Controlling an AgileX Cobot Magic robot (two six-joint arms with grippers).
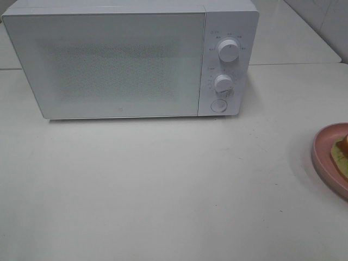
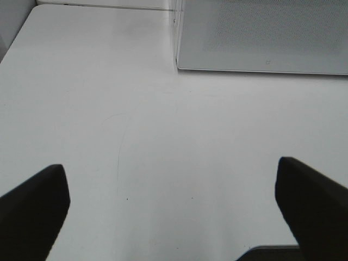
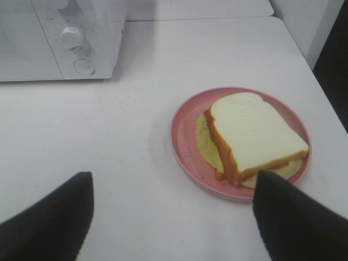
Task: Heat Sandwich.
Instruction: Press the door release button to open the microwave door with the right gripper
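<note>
Broadly, a white table (image 1: 163, 190) fills the scene, and on its far part stands a white microwave (image 1: 109, 60) with its door shut and its control panel on the right end. A round pink plate (image 3: 182, 136) lies on the table, forward of the microwave and out beyond its control-panel end, well apart from it. The sandwich (image 3: 255, 130) lies flat on this plate: white bread with an orange-brown crust and a pale yellow-green layer that sticks out past the bread along one side.

The left gripper (image 2: 168, 168) hangs over the table forward of the microwave's door-side corner. Its jaws are spread wide, with only bare tabletop between its two dark fingers (image 2: 32, 206); it holds and touches nothing. The right gripper (image 3: 173, 176) is forward of the control-panel end, by the plate, on the side away from the microwave. Its jaws also stand well apart and grip nothing. One fingertip (image 3: 283, 212) overlaps the plate's near rim in the wrist view, and whether it touches there cannot be told.

On the control panel sit an upper knob (image 1: 229, 49), a lower knob (image 1: 223, 83) and, lowest, a small round button (image 1: 218, 105).
</note>
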